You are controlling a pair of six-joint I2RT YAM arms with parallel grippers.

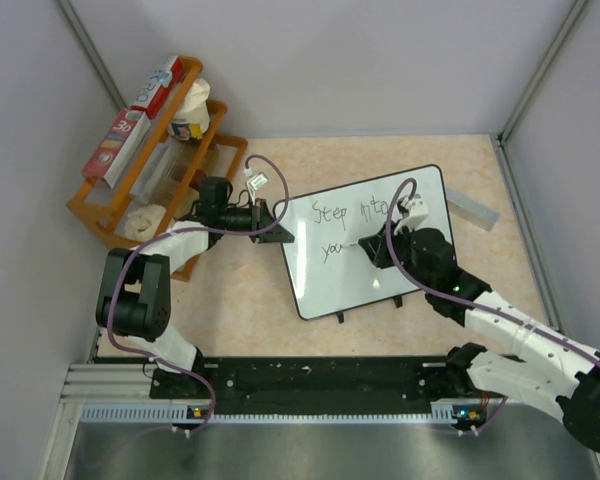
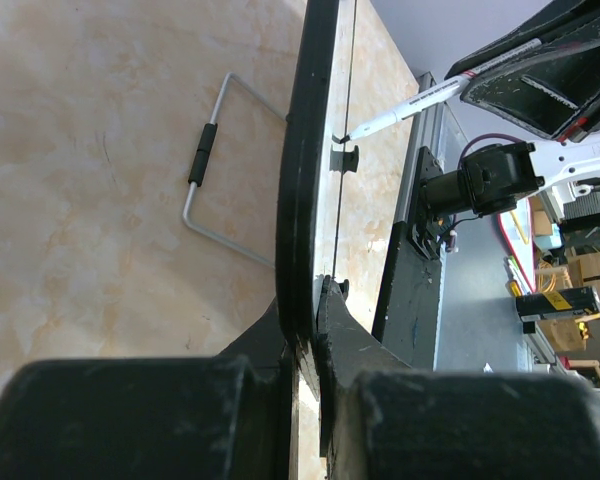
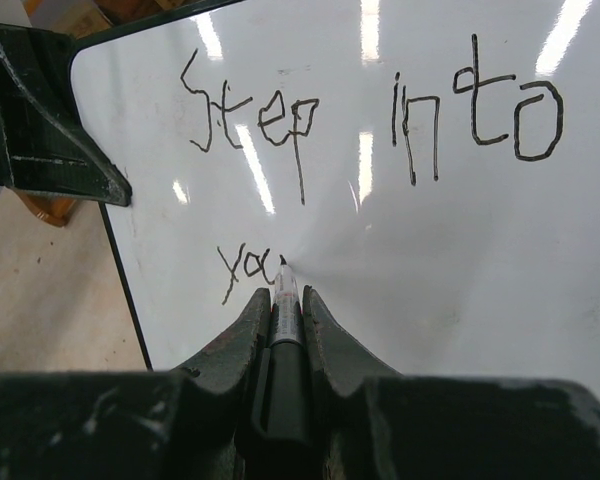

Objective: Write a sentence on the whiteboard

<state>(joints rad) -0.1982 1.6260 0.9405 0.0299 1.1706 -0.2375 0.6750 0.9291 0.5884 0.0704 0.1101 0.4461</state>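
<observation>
the whiteboard (image 1: 325, 285) stands propped up in the middle of the desk (image 1: 240, 320), turned a bit crooked. the left claw (image 1: 273, 226) is pinching its left rim, pressed tight on the thin black edge. the right claw (image 3: 285, 305) is pinching a marker (image 3: 283, 290), and the tip touches the board just after the letters "you". the sentence (image 3: 380, 110) says "step into" on the top line and "you" under it. i think more letters have to come.

here is what i worry about. the board is shiny and its rim is thin, so the left claw has only a little bit to hold. if the marker pushes hard sideways, the board could slip or spin, and the next letters would come out wobbly.

if the right claw pushes too hard, the marker could slide up between its fingers or the tip could get squashed. if it pushes too softly, the line could break and leave gaps.

the right arm hangs in front of the board close to the word "into". if it dips and rubs the ink, the word could smear.

the bottom line is small and sits low, so the new letters could drift up or down.
</observation>
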